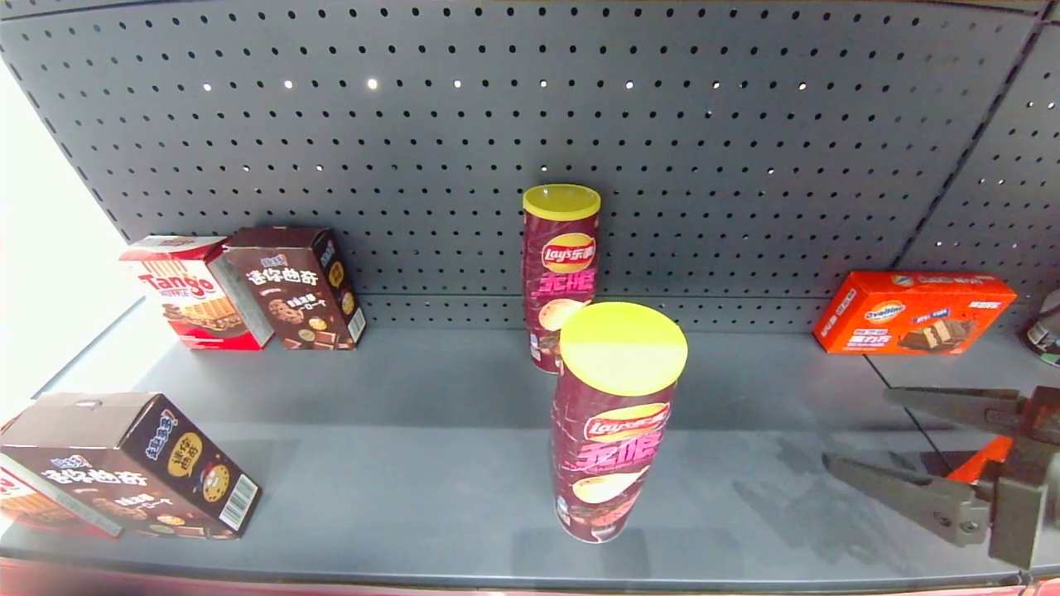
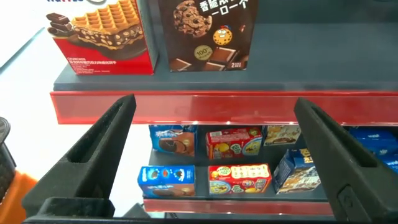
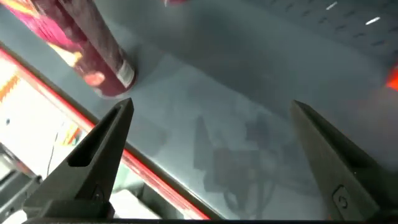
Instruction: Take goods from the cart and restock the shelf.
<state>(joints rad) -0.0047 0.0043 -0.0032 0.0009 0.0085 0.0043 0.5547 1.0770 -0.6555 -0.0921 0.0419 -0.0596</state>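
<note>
Chip can (image 1: 617,430) stands on the shelf (image 1: 397,430); right gripper (image 1: 857,430) wide open, empty.
Pull back slowly toward 4 o'clock; don't bump the can.

Head above shelf (image 1: 397,430), both wrists near its front edge

Logo print on front chip can (image 1: 617,430), rear chip can (image 1: 561,265), orange box (image 1: 915,313) (barcode (image 1: 238,502) on brown box (image 1: 132,463)).

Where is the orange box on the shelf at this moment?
In the head view the orange box stands at the back right of the shelf, by the pegboard wall, behind the open right claw.
</note>
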